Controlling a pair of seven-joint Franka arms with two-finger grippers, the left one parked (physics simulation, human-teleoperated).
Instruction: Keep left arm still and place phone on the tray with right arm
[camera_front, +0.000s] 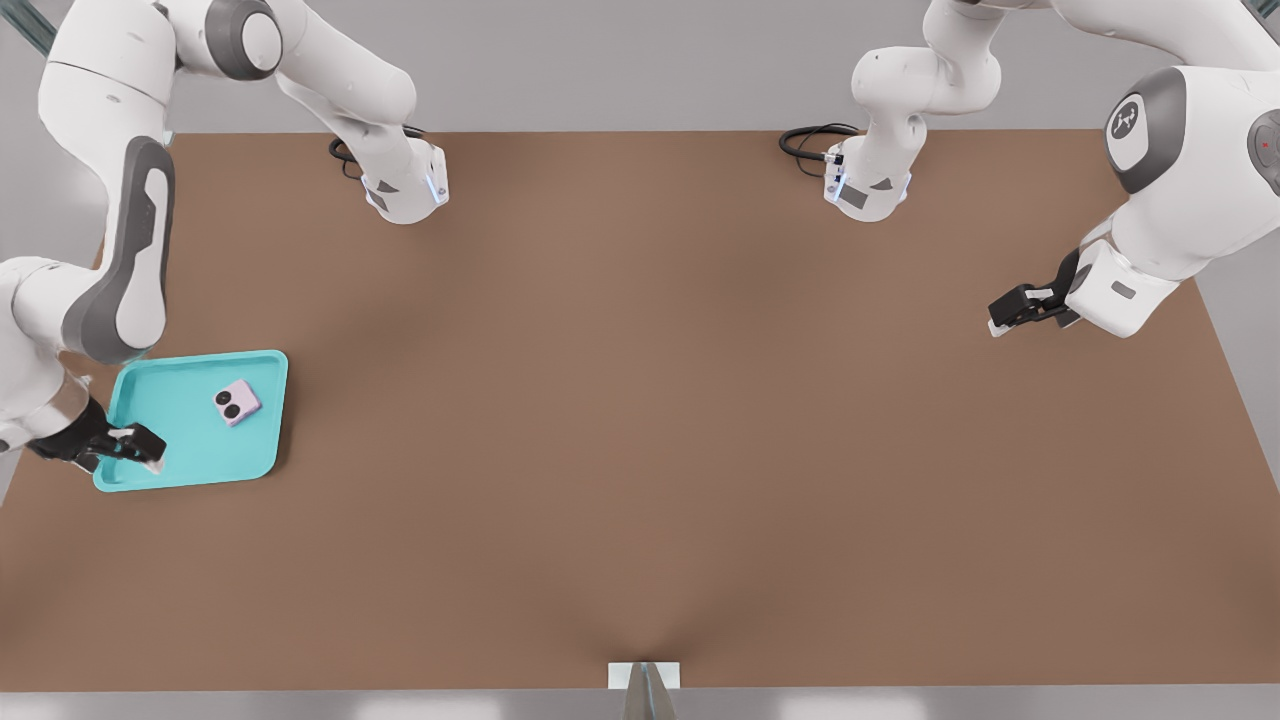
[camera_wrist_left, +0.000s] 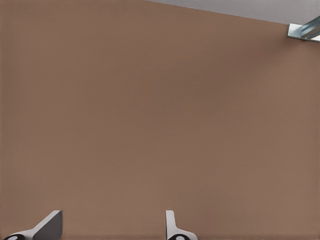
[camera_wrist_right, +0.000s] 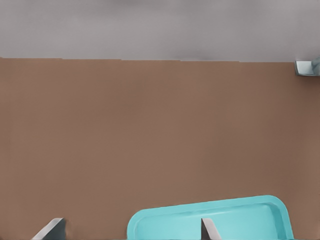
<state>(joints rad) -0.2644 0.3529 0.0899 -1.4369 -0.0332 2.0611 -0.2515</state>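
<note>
Lying flat inside the turquoise tray (camera_front: 255, 455), the pale pink phone (camera_front: 237, 402) rests lenses up near the tray's middle, toward its far rim. The tray sits on the brown table (camera_front: 640, 420) at the front view's left. The right arm's gripper (camera_front: 138, 447) hangs over the tray's near-left corner, apart from the phone, its fingers (camera_wrist_right: 209, 230) spread wide with nothing between them.

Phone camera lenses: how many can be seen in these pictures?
2. Both sit side by side on the phone, which lies in the tray; the open gripper is beside it.
</note>
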